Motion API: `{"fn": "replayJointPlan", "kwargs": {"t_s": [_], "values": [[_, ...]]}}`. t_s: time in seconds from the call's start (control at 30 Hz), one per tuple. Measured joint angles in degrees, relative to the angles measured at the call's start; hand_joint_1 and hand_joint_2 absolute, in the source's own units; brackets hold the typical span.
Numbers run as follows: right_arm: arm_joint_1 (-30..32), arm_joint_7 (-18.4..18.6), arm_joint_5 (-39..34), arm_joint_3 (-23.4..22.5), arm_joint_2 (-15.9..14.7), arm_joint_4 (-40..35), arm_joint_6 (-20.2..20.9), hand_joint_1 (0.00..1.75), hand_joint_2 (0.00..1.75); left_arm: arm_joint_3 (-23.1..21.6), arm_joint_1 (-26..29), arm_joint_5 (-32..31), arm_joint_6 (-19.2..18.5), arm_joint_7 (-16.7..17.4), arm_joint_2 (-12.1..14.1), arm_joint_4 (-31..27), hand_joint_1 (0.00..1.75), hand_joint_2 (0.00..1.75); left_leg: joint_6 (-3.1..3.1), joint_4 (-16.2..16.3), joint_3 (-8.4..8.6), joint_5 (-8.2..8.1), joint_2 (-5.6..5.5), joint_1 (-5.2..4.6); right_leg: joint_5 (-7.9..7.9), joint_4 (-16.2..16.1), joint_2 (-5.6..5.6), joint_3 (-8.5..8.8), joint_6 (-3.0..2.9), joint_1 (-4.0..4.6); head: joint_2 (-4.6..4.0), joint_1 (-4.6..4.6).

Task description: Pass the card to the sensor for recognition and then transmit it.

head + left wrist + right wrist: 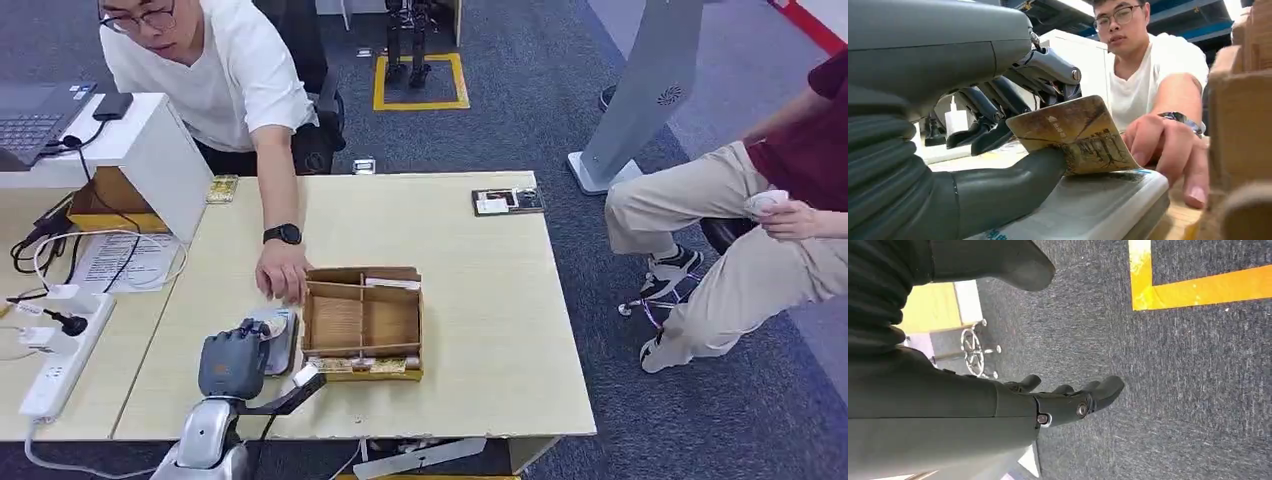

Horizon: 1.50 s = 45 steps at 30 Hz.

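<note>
**Card pinched over the sensor**

Card [1075,135] sits in the left hand [233,363], pinched between the thick grey thumb under it and the darker fingers [998,107] above. It is tan and brown, printed with a dark sketch-like drawing and a small line of pale characters, and its near corner looks slightly bowed. It is held tilted, just above the sensor [1098,205], a flat pale slab with rounded edges and blue print on its face; whether card and sensor touch cannot be told.

The sensor lies on the bench [480,300], just left of the cardboard tray [362,322], which has dividers and a few flat items at its front edge. A person's hand [282,272] with a black watch rests on the bench just behind the sensor, fingertips near the tray's back corner. A small dark holder [508,200] lies at the bench's far edge, well away from the tray. A second person sits right of the bench.

The right hand [1068,402] hangs over dark carpet near yellow floor tape, its fingers loosely extended and apart, holding nothing.
</note>
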Motion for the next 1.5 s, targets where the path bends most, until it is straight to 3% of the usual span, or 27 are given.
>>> {"fn": "replayJointPlan", "kwargs": {"t_s": [0.1,0.27,0.33,0.37,0.43,0.47,0.53,0.63,0.9,1.2,1.37,1.5], "values": [[0.0,0.0,0.2,0.0,0.0,0.0,0.0,0.00,1.75,-0.1,0.0,1.0,0.0,-1.4,0.0,0.3,1.75,1.75,-0.04,0.0,0.21,0.05,0.01,0.00,0.01,0.1,0.00,0.18,-0.01,0.00,0.00,0.00],[0.2,0.0,0.2,0.0,0.0,0.0,-0.3,0.00,1.75,3.4,4.8,1.9,0.2,-7.3,-1.5,-9.1,1.75,1.75,-0.03,0.0,-0.10,0.23,0.10,0.01,0.13,0.1,0.08,-0.24,-0.14,0.01,0.00,0.00],[0.2,0.0,0.1,-0.1,0.0,0.0,-0.4,0.00,1.75,6.3,5.8,4.1,0.2,-15.4,-3.8,-14.0,1.75,1.75,-0.03,0.0,-0.30,0.26,0.08,0.01,0.18,0.1,0.07,-0.45,-0.12,0.01,0.00,-0.02],[0.3,0.0,0.2,-0.1,0.0,0.0,-0.5,0.00,1.75,9.1,6.1,6.1,0.2,-21.9,-5.5,-16.7,1.75,1.75,-0.01,0.0,-0.44,0.27,0.08,0.01,0.22,0.1,0.07,-0.57,-0.09,0.01,0.00,-0.02],[0.3,0.0,0.3,-0.1,0.0,0.0,-0.8,0.00,1.75,18.6,5.5,11.2,0.2,-35.3,-11.6,-22.3,1.75,1.75,0.00,0.1,-0.64,0.30,0.08,0.01,0.28,0.1,0.07,-0.73,-0.01,0.01,0.00,0.09],[0.3,0.0,0.4,-0.1,0.0,0.0,-0.9,0.00,1.75,21.6,5.0,12.7,0.2,-38.5,-13.5,-23.9,1.75,1.75,0.00,0.1,-0.63,0.29,0.12,0.00,0.30,0.1,0.13,-0.75,-0.03,0.00,0.00,0.20],[0.3,0.0,0.9,-0.1,0.1,0.0,-0.9,0.00,1.75,26.0,4.3,12.4,0.1,-38.8,-16.2,-26.6,1.75,1.75,0.02,0.1,-0.62,0.26,0.35,-0.02,0.32,0.1,0.40,-0.86,-0.02,-0.01,0.00,0.13],[0.3,0.1,1.1,-0.1,0.1,0.0,-0.9,0.00,1.75,27.6,3.6,11.8,0.0,-38.5,-17.9,-29.4,1.75,1.75,0.03,0.1,-0.80,0.26,0.17,0.00,0.31,0.1,0.22,-0.98,-0.01,0.00,0.00,0.07],[0.2,0.5,1.3,-0.1,0.3,0.1,-0.9,0.00,1.75,29.5,3.7,14.6,0.0,-39.0,-18.3,-33.1,1.75,1.75,0.01,0.1,-0.90,0.27,0.23,0.02,0.31,0.1,0.30,-1.12,-0.02,0.01,0.00,0.00],[0.1,0.5,1.6,-0.1,0.5,0.1,-0.9,0.00,1.75,29.6,3.7,12.7,0.0,-37.2,-18.3,-34.6,1.75,1.75,0.02,0.1,-0.93,0.27,0.23,0.00,0.31,0.1,0.30,-1.13,-0.01,0.00,0.00,0.00],[0.0,0.7,2.2,-0.1,0.6,0.1,-0.6,0.00,1.75,29.8,2.5,7.7,0.0,-33.3,-18.3,-34.4,1.75,1.75,0.02,0.1,-0.95,0.27,0.22,0.00,0.31,0.1,0.29,-1.16,-0.01,0.00,0.00,0.00],[-0.2,1.1,2.9,0.0,0.6,0.1,-0.2,0.00,1.75,29.6,-0.5,3.9,-0.2,-22.6,-18.0,-31.3,1.75,1.75,0.01,0.1,-0.94,0.28,0.21,0.01,0.32,0.1,0.28,-1.16,-0.01,0.00,0.00,-0.02]]}}
